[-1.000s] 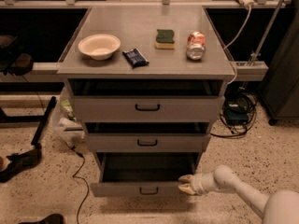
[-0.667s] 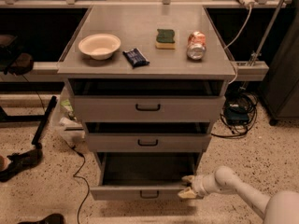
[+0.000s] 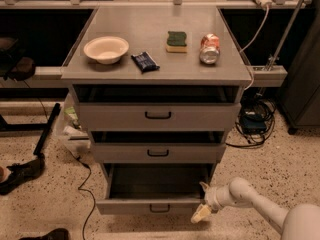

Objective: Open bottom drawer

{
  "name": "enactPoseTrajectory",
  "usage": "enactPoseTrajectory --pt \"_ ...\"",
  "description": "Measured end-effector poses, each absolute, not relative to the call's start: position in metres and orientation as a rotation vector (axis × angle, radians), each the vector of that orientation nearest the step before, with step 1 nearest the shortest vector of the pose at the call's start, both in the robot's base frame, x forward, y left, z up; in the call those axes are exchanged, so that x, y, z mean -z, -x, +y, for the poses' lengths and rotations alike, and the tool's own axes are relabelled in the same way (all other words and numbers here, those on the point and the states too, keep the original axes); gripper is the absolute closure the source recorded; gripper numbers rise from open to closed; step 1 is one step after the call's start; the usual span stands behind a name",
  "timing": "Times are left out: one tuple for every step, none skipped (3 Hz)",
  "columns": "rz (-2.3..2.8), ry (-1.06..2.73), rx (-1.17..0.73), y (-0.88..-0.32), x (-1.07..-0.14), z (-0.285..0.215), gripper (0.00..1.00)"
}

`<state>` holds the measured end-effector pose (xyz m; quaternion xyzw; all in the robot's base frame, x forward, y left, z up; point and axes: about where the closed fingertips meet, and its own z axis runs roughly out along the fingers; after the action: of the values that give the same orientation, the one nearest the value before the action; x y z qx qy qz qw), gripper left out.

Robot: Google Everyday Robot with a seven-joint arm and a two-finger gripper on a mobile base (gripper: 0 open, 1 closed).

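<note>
Standing pulled out at the foot of the grey cabinet point(image 3: 85, 116), the bottom drawer point(image 3: 127, 206) shows its dark inside, its front forward of the two drawers above. The hand point(image 3: 203, 210) sits at the drawer's right front corner, low near the floor; it is wide open. On the top surface point(image 3: 150, 26) rest a bowl point(image 3: 106, 49), a dark packet point(image 3: 145, 61), a sponge point(image 3: 176, 41) and a can point(image 3: 209, 48).
</note>
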<state>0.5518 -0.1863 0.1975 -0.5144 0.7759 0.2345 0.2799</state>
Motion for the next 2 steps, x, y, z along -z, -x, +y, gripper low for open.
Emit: enactPoseTrajectory --pt "2.104 1.410 -0.661 -0.547 -0.187 -0.181 0.00" --pt "2.125 1.434 -0.680 -0.528 -0.176 -0.183 0.00"
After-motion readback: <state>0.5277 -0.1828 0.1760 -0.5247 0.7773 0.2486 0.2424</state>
